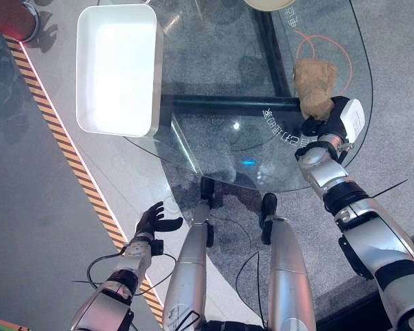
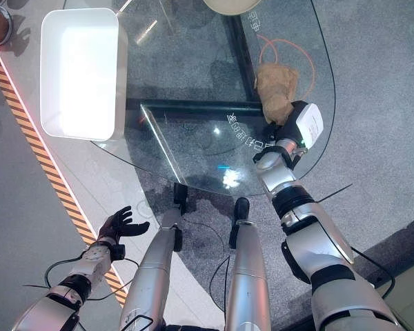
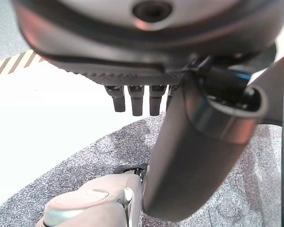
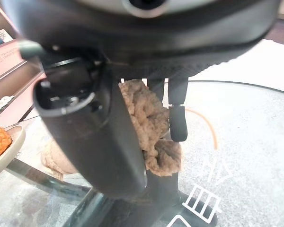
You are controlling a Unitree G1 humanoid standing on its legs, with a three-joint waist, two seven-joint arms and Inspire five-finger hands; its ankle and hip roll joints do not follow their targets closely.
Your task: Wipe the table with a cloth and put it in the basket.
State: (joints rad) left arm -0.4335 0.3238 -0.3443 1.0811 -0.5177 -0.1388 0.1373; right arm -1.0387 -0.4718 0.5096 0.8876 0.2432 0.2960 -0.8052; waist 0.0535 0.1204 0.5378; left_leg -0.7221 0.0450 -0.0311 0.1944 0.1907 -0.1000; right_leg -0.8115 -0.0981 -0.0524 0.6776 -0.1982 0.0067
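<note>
A: Where does the cloth [image 1: 314,86] lie?
B: On the glass table [image 1: 221,131], a crumpled tan heap toward 2 o'clock, near the rim. Its near end is in the right hand [image 1: 316,127].

A: How does that hand hold it?
B: The thumb and fingers [image 4: 178,124] curl round a fold of cloth, as the right wrist view shows, pinching it; the rest trails across the glass.

A: And the left hand [image 1: 154,218]?
B: At 7 o'clock, low beside the table and well apart from it, fingers spread and relaxed, holding nothing.

A: The basket [image 1: 117,69]?
B: A white rectangular tub at 11 o'clock, overhanging the table's edge, well apart from the cloth
</note>
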